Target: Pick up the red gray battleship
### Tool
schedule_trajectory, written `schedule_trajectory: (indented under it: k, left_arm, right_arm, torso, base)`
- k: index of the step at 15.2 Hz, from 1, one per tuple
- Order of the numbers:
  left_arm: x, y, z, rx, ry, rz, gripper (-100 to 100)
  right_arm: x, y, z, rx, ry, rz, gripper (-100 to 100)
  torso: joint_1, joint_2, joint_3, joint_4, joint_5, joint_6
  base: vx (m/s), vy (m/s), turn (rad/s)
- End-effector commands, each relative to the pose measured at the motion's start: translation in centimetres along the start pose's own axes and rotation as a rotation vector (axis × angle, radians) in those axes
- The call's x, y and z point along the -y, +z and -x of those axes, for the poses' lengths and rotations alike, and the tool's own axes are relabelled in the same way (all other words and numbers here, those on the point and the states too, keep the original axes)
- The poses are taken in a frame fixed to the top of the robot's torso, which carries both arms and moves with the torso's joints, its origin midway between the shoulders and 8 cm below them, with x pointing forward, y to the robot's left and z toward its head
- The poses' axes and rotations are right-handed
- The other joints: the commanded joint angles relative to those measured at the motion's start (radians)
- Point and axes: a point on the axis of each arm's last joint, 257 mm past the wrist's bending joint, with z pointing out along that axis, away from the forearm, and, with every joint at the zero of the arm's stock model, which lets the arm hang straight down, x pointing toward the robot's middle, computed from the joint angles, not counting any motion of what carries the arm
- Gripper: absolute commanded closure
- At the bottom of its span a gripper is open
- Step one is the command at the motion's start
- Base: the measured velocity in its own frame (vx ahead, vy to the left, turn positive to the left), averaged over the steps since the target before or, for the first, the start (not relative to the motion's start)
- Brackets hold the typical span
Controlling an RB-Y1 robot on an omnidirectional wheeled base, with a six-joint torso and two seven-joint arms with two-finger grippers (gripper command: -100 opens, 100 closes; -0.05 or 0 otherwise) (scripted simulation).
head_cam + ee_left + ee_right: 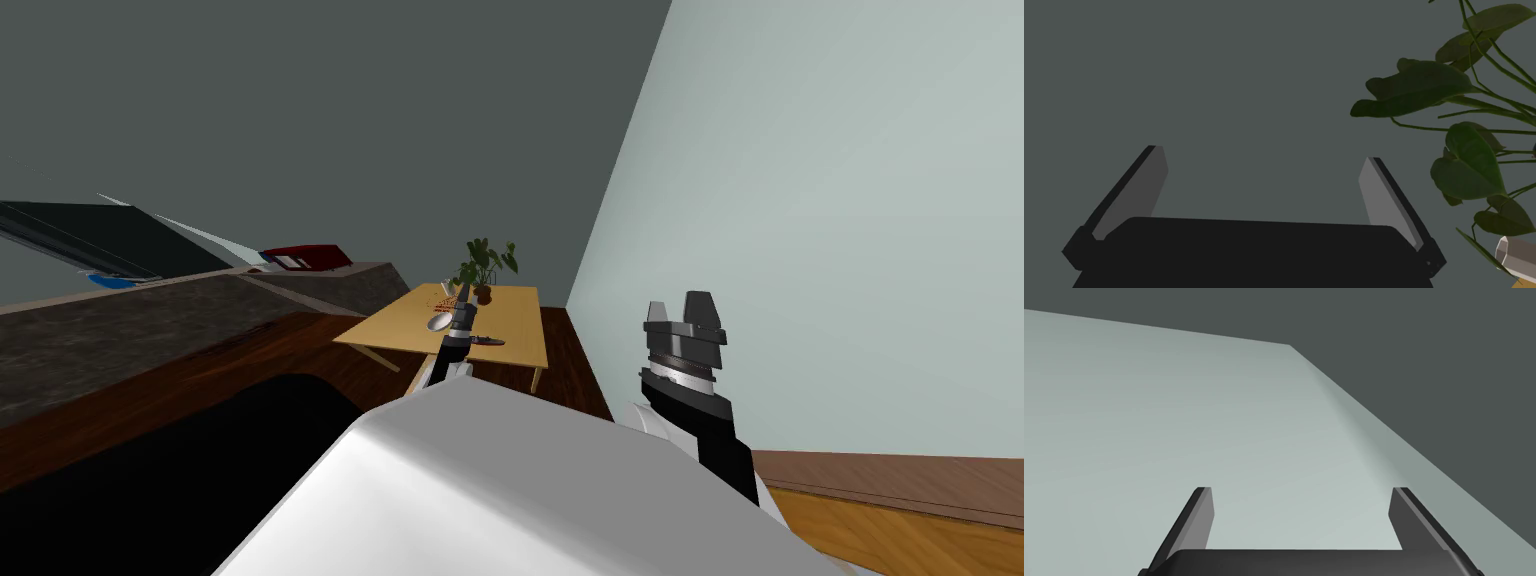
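Note:
A small, dark, elongated object with a reddish tint, the battleship [488, 341], lies on the light wooden table [515, 330] near its front edge. My left arm reaches out over the table, and its gripper [464, 296] hangs above the tabletop, to the left of the ship and past it. In the left wrist view that gripper [1263, 155] is open with nothing between its fingers and faces a dark grey wall. My right gripper [680, 305] is raised beside my chest and also stands open [1301, 490].
A potted plant [485, 265] stands at the table's far edge, and its leaves [1464, 165] are close beside my left gripper. A grey dish [438, 322] and a red patterned item [447, 303] lie on the table. A dark counter [150, 320] runs along the left.

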Motion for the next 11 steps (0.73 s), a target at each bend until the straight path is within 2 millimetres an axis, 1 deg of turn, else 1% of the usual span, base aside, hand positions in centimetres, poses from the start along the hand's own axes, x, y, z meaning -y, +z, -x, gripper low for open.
schedule_trajectory:
  k: [1, 3, 5, 6, 7, 8, 9, 10, 11]
  left_arm:
    - [-0.8, -0.1, -0.2, -0.025, 0.007, 0.020, -100]
    - [-2.7, -0.4, -0.4, -0.058, 0.010, 0.069, -100]
    - [-5.4, -0.8, -0.3, -0.082, 0.005, 0.143, -100]
    - [-5.4, -0.8, -0.3, -0.082, 0.005, 0.143, -100]
    - [-6.9, -1.1, -0.2, -0.090, 0.000, 0.184, -100]
    - [-7.0, -1.1, -0.2, -0.090, 0.000, 0.188, -100]
    - [-8.7, -1.4, 0.0, -0.096, -0.008, 0.234, -100]
    - [-8.8, -1.5, 0.0, -0.096, -0.008, 0.238, -100]
    - [-10.5, -1.8, 0.3, -0.100, -0.017, 0.284, -100]
  right_arm:
    - [0.0, 0.0, 0.0, 0.000, 0.000, 0.000, 0]
    - [0.0, 0.0, 0.0, 0.000, 0.000, 0.000, 0]
    - [0.0, 0.0, 0.0, 0.000, 0.000, 0.000, 0]
    - [0.0, 0.0, 0.0, 0.000, 0.000, 0.000, 0]
    - [0.0, 0.0, 0.0, 0.000, 0.000, 0.000, 0]
    - [0.0, 0.0, 0.0, 0.000, 0.000, 0.000, 0]
    - [0.0, 0.0, 0.0, 0.000, 0.000, 0.000, 0]
    - [0.0, 0.0, 0.0, 0.000, 0.000, 0.000, 0]
    - [0.0, 0.0, 0.0, 0.000, 0.000, 0.000, 0]
  torso:
    - [0.000, 0.000, 0.000, 0.000, 0.000, 0.000]
    - [0.002, 0.003, 0.002, 0.000, 0.000, 0.000]
    - [0.004, 0.006, 0.003, 0.001, 0.001, 0.000]
    - [0.006, 0.006, 0.004, 0.001, 0.001, 0.000]
    - [0.007, 0.006, 0.003, 0.001, 0.002, 0.000]
    - [0.008, 0.005, 0.003, 0.001, 0.002, 0.000]
    - [0.007, 0.004, 0.003, 0.001, 0.002, 0.000]
    - [0.006, 0.004, 0.002, 0.001, 0.001, 0.000]
    - [0.006, 0.003, 0.002, 0.001, 0.001, 0.000]
  base:
    - [-0.034, 0.011, 0.000]
    - [-0.075, 0.033, -0.017]
    - [-0.095, 0.075, -0.044]
    - [-0.069, 0.097, -0.032]
    - [-0.062, 0.094, -0.028]
    - [-0.046, 0.073, -0.033]
    - [-0.038, 0.064, -0.043]
    - [-0.035, 0.063, -0.033]
    - [-0.040, 0.070, -0.039]
